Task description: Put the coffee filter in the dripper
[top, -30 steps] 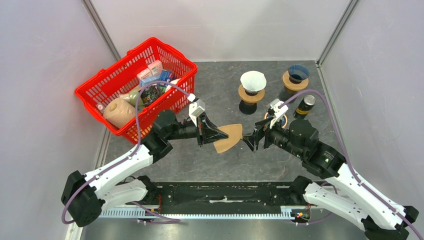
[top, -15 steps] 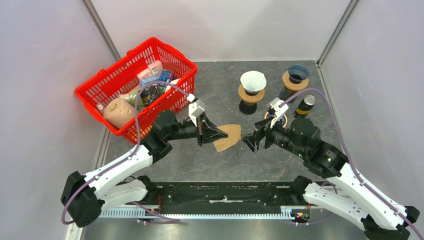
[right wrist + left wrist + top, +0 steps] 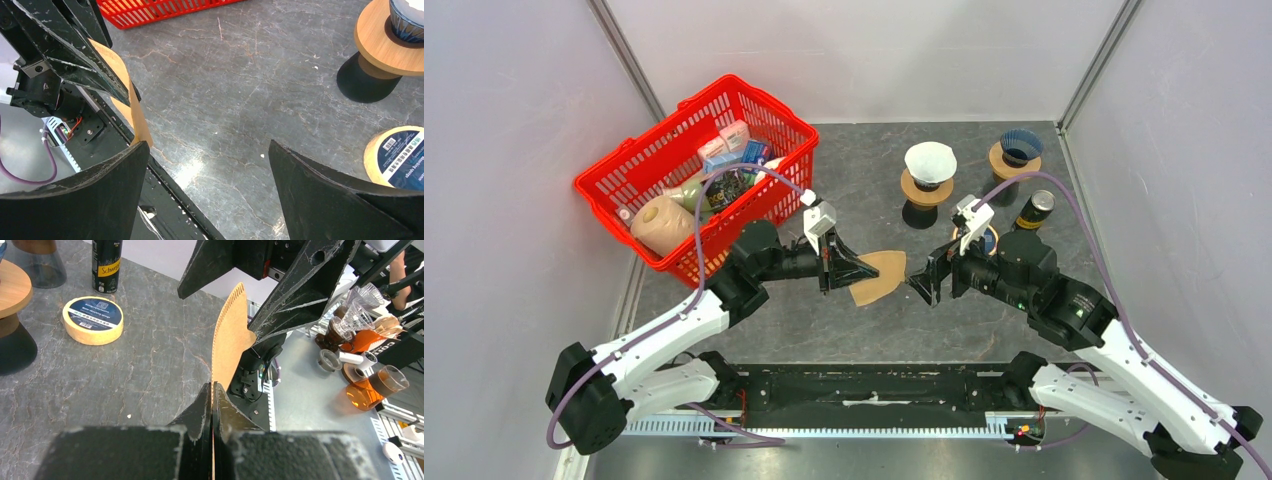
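We see the left end effector (image 3: 852, 268) pinching the brown coffee filter (image 3: 882, 275) above the middle of the counter (image 3: 844, 190), while the right end effector (image 3: 921, 283) stands spread wide just beside its free edge.

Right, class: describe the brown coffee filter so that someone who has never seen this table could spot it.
Find the red basket at the far left. To its right, the left claw is shut on the brown coffee filter, held toward the open right claw. Unlike the white filter sitting in a dripper farther back, it is tan, flat and fan-shaped.
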You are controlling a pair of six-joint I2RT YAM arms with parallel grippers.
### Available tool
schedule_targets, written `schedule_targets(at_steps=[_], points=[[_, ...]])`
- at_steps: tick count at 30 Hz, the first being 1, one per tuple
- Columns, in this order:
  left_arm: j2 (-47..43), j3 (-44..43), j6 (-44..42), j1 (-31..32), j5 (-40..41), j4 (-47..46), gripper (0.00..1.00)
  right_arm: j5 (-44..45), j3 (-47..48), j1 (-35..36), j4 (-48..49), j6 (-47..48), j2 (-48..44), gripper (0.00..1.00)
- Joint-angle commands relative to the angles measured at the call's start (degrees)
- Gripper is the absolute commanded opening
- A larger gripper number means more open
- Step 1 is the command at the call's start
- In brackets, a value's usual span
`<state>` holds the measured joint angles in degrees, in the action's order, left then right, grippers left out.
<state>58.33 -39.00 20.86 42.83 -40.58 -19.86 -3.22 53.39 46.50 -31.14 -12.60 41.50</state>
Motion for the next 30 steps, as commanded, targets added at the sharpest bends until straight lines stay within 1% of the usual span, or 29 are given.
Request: schedule_targets(at_steps=[1,11,17,21,27,30], points=[[-0.94,-0.42,-3.26,-0.20,-0.09,0.25,0.02,-0.29,3.47,-0.01,-0.94,0.77,0.42,0.97],[-0.67,-0.58,-3.46,-0.20,-2.16,0.10,0.02,-1.06,3.49,-0.01,0.48,1.11,1.60,0.97],[-0.61,0.61,-2.11,-0.20,-7.52,-4.62,0.02,0.43,2.34,-0.01,3.14,1.48,2.09,0.97],[-0.06,0.75,-1.91,-0.20,-10.15,-5.82,0.02,0.34,1.36,-0.01,4.56,1.67,1.23,0.97],[-0.03,2.31,1.13,-0.22,-12.50,-12.97,0.02,-5.16,-0.34,0.00,6.81,0.64,0.09,0.96],[0.07,2.40,1.89,-0.20,-12.42,-14.37,0.02,-5.23,-0.63,-0.01,7.13,-0.56,-0.30,0.95]])
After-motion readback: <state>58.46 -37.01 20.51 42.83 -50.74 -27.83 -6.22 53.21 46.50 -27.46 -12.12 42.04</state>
